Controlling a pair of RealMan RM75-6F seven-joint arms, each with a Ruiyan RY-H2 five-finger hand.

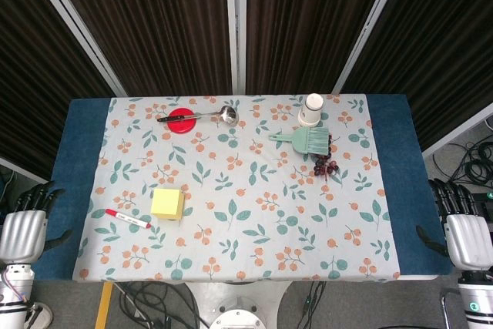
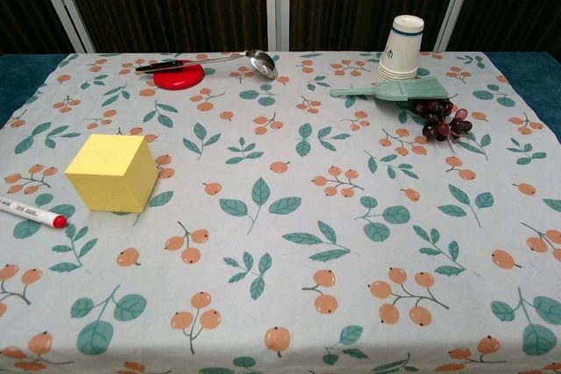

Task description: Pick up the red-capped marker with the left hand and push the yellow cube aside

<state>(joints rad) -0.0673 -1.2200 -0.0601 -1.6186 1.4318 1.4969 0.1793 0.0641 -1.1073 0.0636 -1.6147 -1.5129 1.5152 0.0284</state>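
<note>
A white marker with a red cap [image 1: 128, 219] lies flat on the floral tablecloth near the front left, its cap [image 2: 59, 221] pointing toward the table's left edge. Just to its right sits the yellow cube [image 1: 168, 203], seen close up in the chest view [image 2: 112, 172]. My left hand [image 1: 25, 225] hangs off the table's left edge, fingers apart and holding nothing. My right hand [image 1: 462, 226] hangs off the right edge, likewise empty with fingers apart. Neither hand shows in the chest view.
At the back left a ladle [image 1: 202, 116] rests across a red lid [image 1: 182, 123]. A stack of paper cups [image 1: 311, 109], a green brush [image 1: 302, 139] and a bunch of dark grapes [image 1: 325, 164] stand at the back right.
</note>
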